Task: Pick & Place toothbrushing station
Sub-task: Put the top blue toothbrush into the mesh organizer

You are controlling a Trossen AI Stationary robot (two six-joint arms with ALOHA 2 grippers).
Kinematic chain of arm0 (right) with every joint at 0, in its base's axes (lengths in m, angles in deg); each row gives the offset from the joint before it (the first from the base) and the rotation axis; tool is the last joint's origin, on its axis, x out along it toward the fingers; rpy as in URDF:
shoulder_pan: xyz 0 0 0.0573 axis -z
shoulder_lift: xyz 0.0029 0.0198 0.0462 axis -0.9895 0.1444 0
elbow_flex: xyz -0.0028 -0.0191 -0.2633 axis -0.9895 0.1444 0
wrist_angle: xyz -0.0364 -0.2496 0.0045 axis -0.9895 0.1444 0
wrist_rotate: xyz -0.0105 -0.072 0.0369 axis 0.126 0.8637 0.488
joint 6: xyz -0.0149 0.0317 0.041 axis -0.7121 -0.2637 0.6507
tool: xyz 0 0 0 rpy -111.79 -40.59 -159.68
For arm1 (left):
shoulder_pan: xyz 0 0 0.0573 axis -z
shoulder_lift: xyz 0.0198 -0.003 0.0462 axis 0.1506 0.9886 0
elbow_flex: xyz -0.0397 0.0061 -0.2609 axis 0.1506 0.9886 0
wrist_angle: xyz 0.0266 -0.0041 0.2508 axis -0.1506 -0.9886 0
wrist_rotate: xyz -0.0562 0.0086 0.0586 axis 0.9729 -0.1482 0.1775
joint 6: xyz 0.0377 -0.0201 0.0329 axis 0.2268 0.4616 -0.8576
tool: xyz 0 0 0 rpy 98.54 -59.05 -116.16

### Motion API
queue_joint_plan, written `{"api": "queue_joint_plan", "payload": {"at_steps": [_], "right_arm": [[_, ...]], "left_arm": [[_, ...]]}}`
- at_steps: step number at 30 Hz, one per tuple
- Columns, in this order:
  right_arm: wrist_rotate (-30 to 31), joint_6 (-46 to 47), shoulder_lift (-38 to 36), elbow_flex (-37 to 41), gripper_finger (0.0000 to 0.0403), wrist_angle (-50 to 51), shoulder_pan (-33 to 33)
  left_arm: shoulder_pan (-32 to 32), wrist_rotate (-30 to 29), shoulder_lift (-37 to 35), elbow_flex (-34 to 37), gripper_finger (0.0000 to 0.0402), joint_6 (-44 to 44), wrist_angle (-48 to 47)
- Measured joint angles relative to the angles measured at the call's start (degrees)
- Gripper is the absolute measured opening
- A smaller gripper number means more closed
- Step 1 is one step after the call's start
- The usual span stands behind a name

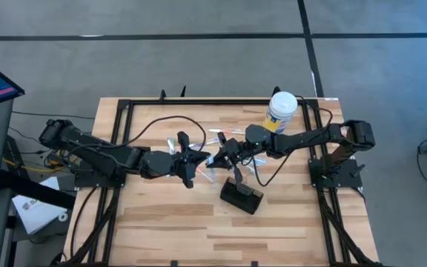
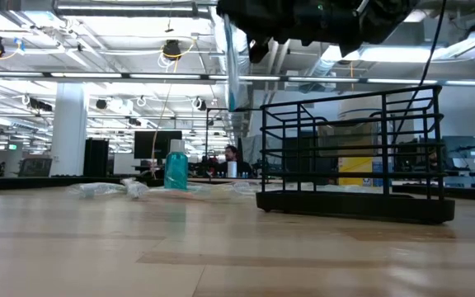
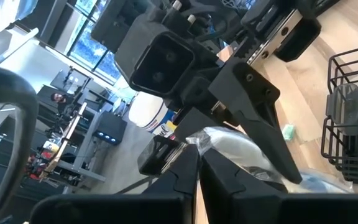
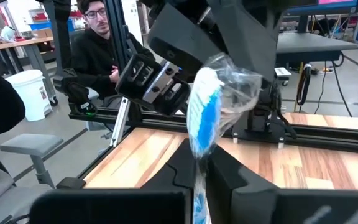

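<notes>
Your right gripper (image 1: 219, 160) is clamped on a plastic-wrapped toothbrush (image 4: 205, 118) above mid-table, meeting your left gripper (image 1: 201, 159), also clenched. The toothbrushing station (image 1: 242, 196) stands on the table (image 1: 199, 230) just beside them, nearer the front edge, untouched.

Legible text: none in any view.
Tub label (image 1: 279, 119): yellow and blue print, beside the right arm's forearm, characters not resolvable.
Wrapped toothbrush packaging (image 4: 211, 106): clear film, blue and white, above the right gripper's fingers, no readable marking.
</notes>
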Motion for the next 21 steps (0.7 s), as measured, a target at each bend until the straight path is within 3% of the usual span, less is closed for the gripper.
{"api": "queue_joint_plan", "payload": {"at_steps": [7, 14, 21], "right_arm": [[-0.02, -0.02, 0.00, 0.00, 0.0005, 0.88, 0.00], [-0.07, -0.10, -0.36, 0.00, 0.0003, 3.49, 0.63], [-0.06, -4.90, -5.61, 0.00, 0.0002, 12.73, -0.40]], "left_arm": [[0.00, -0.45, 0.00, 0.02, 0.0020, 0.00, 0.24], [-0.02, -11.44, 0.00, 0.02, 0.0029, -0.03, 0.30], [-0.02, -12.03, 0.00, 0.02, 0.0030, 0.69, 0.26]]}}
